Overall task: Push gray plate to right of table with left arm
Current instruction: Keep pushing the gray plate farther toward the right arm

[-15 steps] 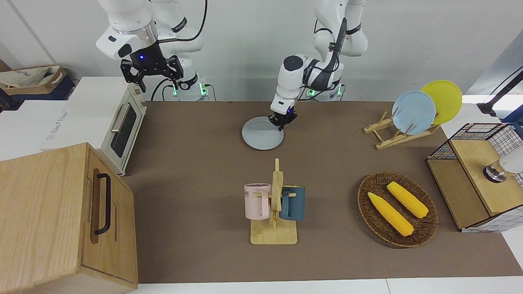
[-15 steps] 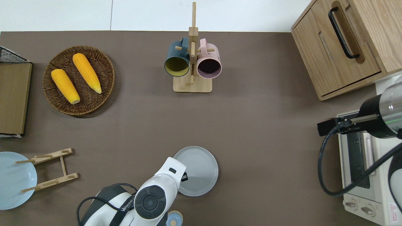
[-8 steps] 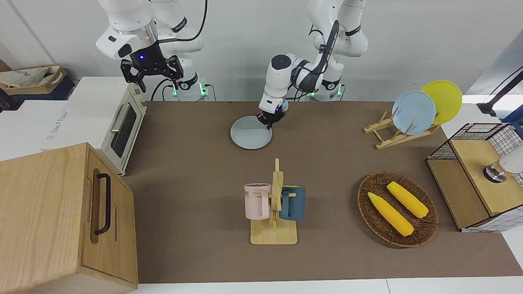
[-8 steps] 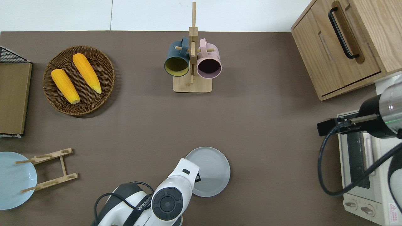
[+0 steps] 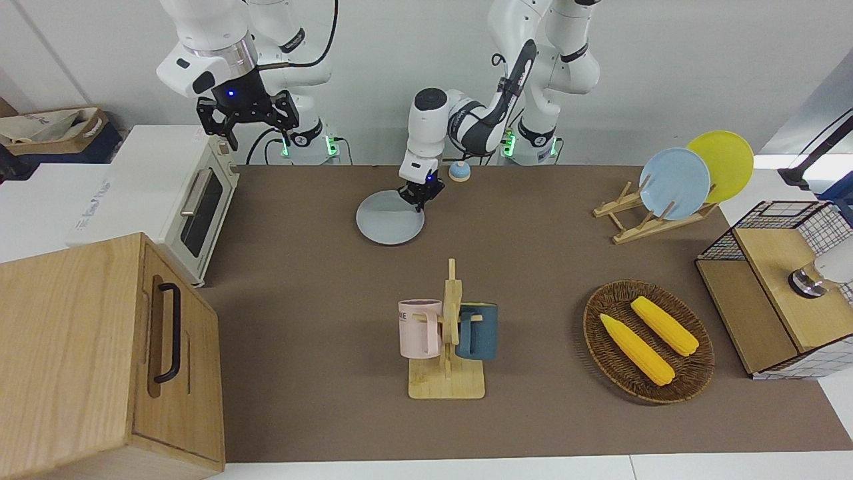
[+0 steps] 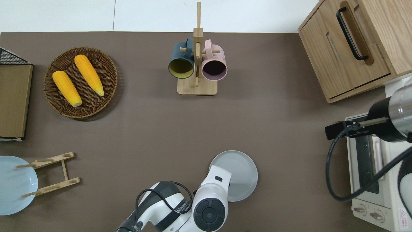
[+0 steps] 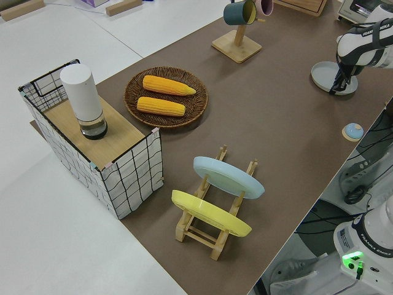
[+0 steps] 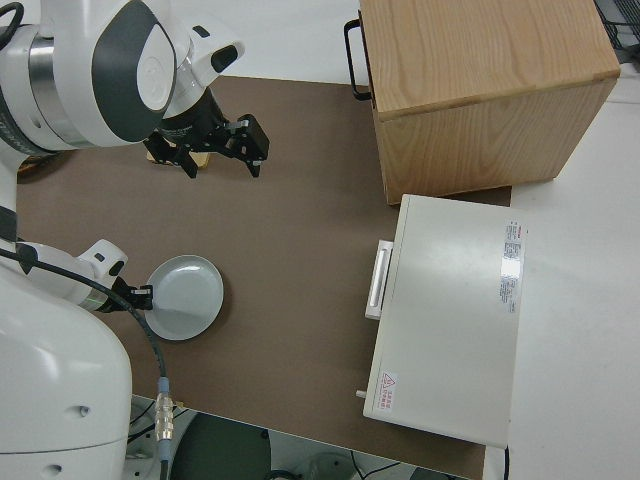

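Nearest the robots, by the table's (image 5: 320, 267) edge: a small round blue-topped object (image 5: 458, 171), alone on the brown mat. Just farther out, the gray plate (image 5: 386, 221), flat on the mat, a little toward the right arm's end from the middle, well apart from the white toaster oven (image 5: 193, 200). Left gripper (image 5: 416, 200) down at the plate's rim on the side toward the left arm's end, touching it; closed. Right gripper (image 5: 248, 117) parked, jaws spread wide.

At about the same depth, toward the left arm's end: a wooden plate rack (image 5: 640, 223) with a sky-blue plate (image 5: 674, 183) and a yellow plate (image 5: 723, 163) leaning on it.

Farther out: a wire crate (image 5: 786, 220) with a wooden top, a wicker basket (image 5: 650, 390) with two corn cobs (image 5: 636, 349), a wooden mug rack (image 5: 448, 333) with a pink mug (image 5: 418, 328) and a dark blue mug (image 5: 478, 331), and a wooden cabinet (image 5: 100, 353) with a black handle.

All around, pale wall (image 5: 666, 67) and white flooring (image 7: 61, 233).
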Available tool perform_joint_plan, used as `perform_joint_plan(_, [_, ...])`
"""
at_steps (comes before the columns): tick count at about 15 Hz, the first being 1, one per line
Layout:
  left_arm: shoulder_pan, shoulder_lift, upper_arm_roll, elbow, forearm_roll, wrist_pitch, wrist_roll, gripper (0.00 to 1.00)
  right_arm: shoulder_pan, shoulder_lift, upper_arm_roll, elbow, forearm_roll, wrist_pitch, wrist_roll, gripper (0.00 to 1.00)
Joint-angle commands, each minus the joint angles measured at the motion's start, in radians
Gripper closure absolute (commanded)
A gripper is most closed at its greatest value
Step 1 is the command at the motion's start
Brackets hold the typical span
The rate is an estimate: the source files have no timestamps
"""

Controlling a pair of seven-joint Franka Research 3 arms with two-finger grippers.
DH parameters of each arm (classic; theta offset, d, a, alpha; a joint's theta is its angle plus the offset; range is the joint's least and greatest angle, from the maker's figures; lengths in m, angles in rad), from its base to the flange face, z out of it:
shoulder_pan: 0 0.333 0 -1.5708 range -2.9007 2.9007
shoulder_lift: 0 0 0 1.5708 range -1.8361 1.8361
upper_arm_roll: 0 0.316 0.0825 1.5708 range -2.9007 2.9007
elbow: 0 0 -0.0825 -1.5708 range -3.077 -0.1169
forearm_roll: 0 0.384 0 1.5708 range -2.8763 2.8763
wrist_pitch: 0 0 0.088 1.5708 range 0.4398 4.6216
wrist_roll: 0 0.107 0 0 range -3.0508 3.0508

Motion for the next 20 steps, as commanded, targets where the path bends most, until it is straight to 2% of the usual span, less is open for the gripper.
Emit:
perform_joint_plan(1, [-0.041, 0.110, 0.003, 0.113, 0.037, -0.057, -0.079, 1.00, -0.020, -0.006, 0.015, 0.004, 0.010, -0.012, 0.001, 0.017])
perform_joint_plan(5, [-0.065, 0.151, 0.003, 0.197, 0.041, -0.114, -0.111, 1.00, -0.020, -0.006, 0.015, 0.004, 0.010, -0.012, 0.001, 0.017])
perform_joint_plan(12, [-0.105, 0.246, 0.003, 0.304, 0.130, -0.123, -0.235, 1.00, -0.020, -0.006, 0.013, 0.004, 0.010, -0.012, 0.001, 0.017])
perform_joint_plan(20, [-0.160, 0.305, 0.007, 0.409, 0.143, -0.180, -0.289, 1.00, -0.020, -0.006, 0.015, 0.004, 0.010, -0.012, 0.001, 0.017])
